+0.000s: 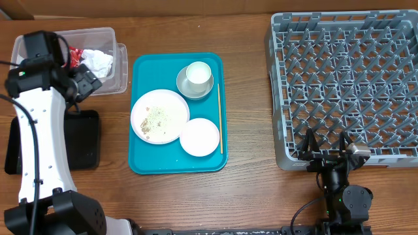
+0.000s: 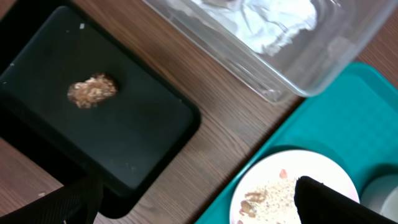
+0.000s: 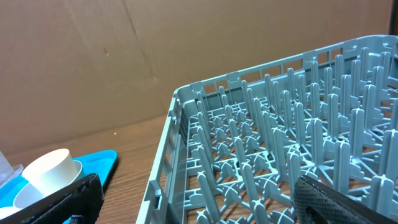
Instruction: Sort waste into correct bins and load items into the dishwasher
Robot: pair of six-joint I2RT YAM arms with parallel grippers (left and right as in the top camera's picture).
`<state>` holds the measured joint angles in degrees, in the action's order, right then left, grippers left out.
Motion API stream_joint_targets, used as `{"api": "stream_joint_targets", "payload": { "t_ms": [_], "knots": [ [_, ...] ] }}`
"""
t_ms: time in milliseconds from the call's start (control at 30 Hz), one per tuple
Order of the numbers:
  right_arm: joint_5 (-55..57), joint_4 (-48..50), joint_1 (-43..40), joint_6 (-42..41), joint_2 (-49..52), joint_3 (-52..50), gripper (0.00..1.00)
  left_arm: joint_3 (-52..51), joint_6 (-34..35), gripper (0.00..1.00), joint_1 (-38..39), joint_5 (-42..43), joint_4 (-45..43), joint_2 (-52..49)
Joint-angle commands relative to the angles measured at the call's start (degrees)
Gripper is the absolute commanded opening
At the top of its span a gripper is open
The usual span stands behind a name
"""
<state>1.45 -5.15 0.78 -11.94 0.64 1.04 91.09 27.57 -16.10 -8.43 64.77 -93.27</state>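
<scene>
A teal tray (image 1: 147,163) holds a large white plate with food scraps (image 1: 159,116), a small white plate (image 1: 199,137), a white cup (image 1: 198,76) in a grey bowl (image 1: 182,85), and a chopstick (image 1: 220,121). My left gripper (image 1: 88,81) is open and empty above the gap between the clear bin (image 1: 112,39) and the black bin (image 1: 83,138). In the left wrist view the black bin (image 2: 143,130) holds a food lump (image 2: 92,91), and the clear bin (image 2: 292,68) holds crumpled paper. My right gripper (image 1: 324,145) is open and empty at the grey dish rack's (image 1: 346,85) front edge.
The dish rack (image 3: 280,149) fills the right side of the table. In the right wrist view the cup (image 3: 50,171) and the tray corner (image 3: 102,163) show at the left. A cardboard wall stands behind the table.
</scene>
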Motion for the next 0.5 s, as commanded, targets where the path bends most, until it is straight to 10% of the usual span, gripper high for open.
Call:
{"api": "stream_joint_targets", "payload": {
  "t_ms": [0,133,467],
  "knots": [
    [-0.35,0.72,-0.2,-0.39,-0.48,-0.59,1.0,-0.35,1.62,1.0,-1.25,-0.55,-0.15,-0.46],
    [-3.08,5.31,-0.15,-3.61,-0.48,-0.59,1.0,-0.35,1.6,1.0,-1.25,-0.55,-0.15,-0.46],
    [-27.93,24.85,-0.15,-48.02,-0.48,-0.57,1.0,-0.35,1.6,1.0,-1.22,-0.55,-0.15,-0.46]
  ]
}}
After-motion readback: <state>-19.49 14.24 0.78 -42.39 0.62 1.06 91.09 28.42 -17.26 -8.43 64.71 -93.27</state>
